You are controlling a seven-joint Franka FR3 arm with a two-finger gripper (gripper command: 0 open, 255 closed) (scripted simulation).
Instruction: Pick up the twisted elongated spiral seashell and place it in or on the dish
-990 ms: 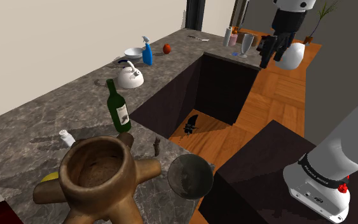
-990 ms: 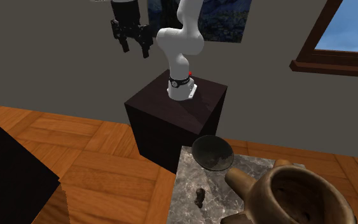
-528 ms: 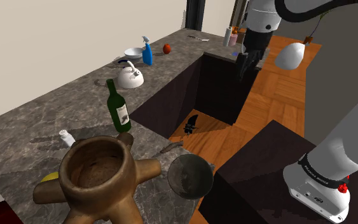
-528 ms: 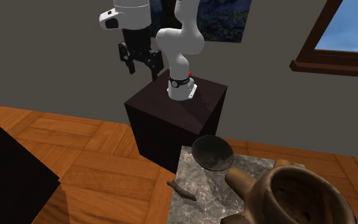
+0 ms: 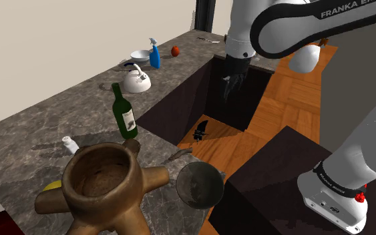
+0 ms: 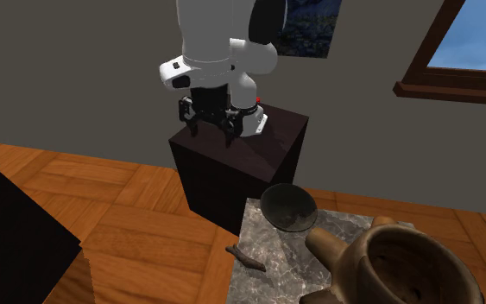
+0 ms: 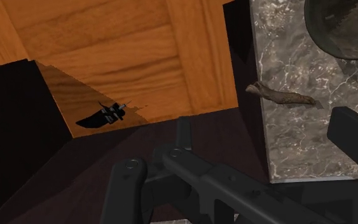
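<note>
The seashell [image 5: 179,154] is a slim brown twisted spiral lying flat at the stone counter's edge. It lies a short way from the dish [image 5: 200,185], a dark round bowl at the counter's corner. Shell [image 6: 248,257] and dish [image 6: 289,208] also appear in the second exterior view. My black gripper [image 5: 231,86] hangs open and empty over the dark gap between the counters, well above and beyond the shell. Its fingers stand apart in the second exterior view, gripper [image 6: 209,124] in front of the stand. The wrist view looks down on the shell [image 7: 282,97] and dish [image 7: 343,28].
A big brown wooden vessel [image 5: 106,180] with stubby arms stands beside the dish. Behind it are a green bottle [image 5: 125,111], a white shaker [image 5: 70,143], a white kettle [image 5: 138,81], a blue spray bottle [image 5: 154,54] and a white bowl [image 5: 139,55]. A small black object [image 5: 200,130] lies on the wooden floor.
The arm has swung down and toward the shoulder view's left, bringing the gripper low over the gap. The shell, upright a second ago, tipped over and now lies flat.
</note>
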